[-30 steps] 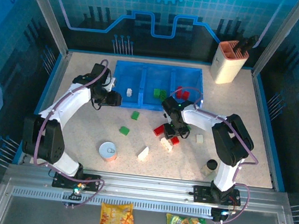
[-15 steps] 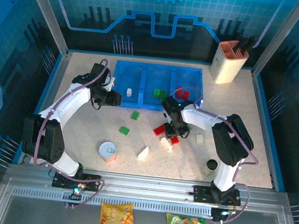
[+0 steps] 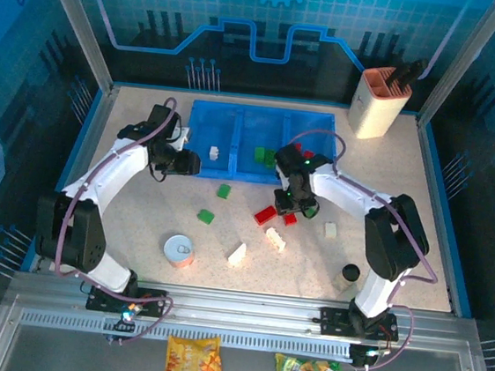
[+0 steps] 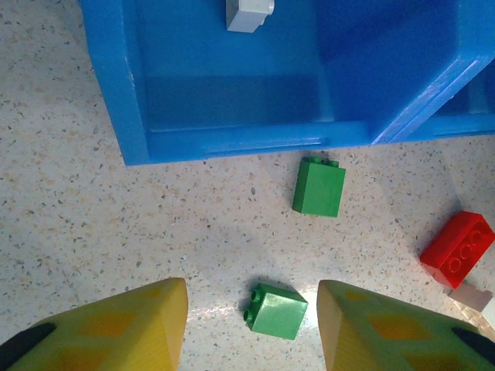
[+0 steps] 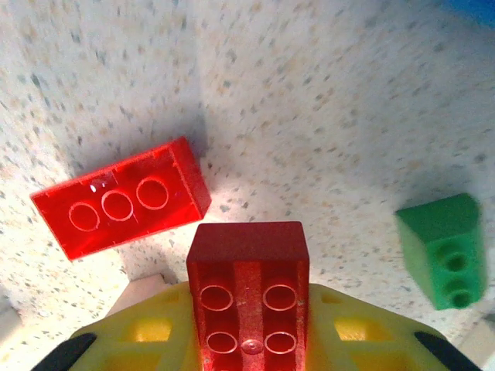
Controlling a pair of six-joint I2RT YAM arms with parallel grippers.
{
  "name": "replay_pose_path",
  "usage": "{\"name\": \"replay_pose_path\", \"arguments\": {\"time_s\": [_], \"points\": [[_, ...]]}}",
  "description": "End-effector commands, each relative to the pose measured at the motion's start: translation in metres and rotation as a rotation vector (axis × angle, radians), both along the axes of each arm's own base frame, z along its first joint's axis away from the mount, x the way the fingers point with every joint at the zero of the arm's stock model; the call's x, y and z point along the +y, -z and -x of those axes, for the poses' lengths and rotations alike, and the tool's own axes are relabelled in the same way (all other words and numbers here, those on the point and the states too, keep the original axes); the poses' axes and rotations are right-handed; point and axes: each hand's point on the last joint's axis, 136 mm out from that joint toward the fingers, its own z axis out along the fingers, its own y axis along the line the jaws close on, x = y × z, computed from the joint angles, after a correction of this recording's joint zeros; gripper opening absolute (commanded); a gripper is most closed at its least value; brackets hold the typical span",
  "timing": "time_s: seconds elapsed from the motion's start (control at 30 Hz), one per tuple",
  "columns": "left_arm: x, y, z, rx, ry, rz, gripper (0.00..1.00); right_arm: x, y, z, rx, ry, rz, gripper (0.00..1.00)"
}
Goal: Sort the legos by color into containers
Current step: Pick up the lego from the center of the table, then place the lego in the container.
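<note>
**Top external: sorting barely begun**

The tabletop carries six loose legos. The tray holds a few, sorted by colour. The left claw hangs open and empty. The right claw clamps a red brick near the tray.

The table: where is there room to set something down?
Bare table lies along the right edge, from the knife block down to the bottle, and along the near edge between bottle and tin can. Crowded: in front of the blue tray, where loose bricks lie around the right gripper.
</note>
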Motion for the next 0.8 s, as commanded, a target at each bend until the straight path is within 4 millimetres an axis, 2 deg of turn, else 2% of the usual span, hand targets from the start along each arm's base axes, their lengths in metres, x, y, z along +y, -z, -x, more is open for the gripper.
{"name": "replay_pose_path", "arguments": {"time_s": [0.0,0.4,0.57,0.77], "points": [[-0.002,-0.008,0.004,-0.035,0.027,0.028,0.47,-0.005,-0.028,-0.014,-0.027,0.061,-0.072,0.32],[-0.003,-0.023,0.003,-0.108,0.039,0.051,0.51,-0.028,-0.064,-0.093,-0.122,0.207,-0.167,0.31],[-0.005,-0.026,0.003,-0.119,0.045,0.064,0.52,-0.034,-0.067,-0.126,-0.151,0.246,-0.195,0.31],[-0.005,-0.025,0.003,-0.120,0.047,0.068,0.52,-0.045,-0.061,-0.159,-0.165,0.292,-0.182,0.30]]}}
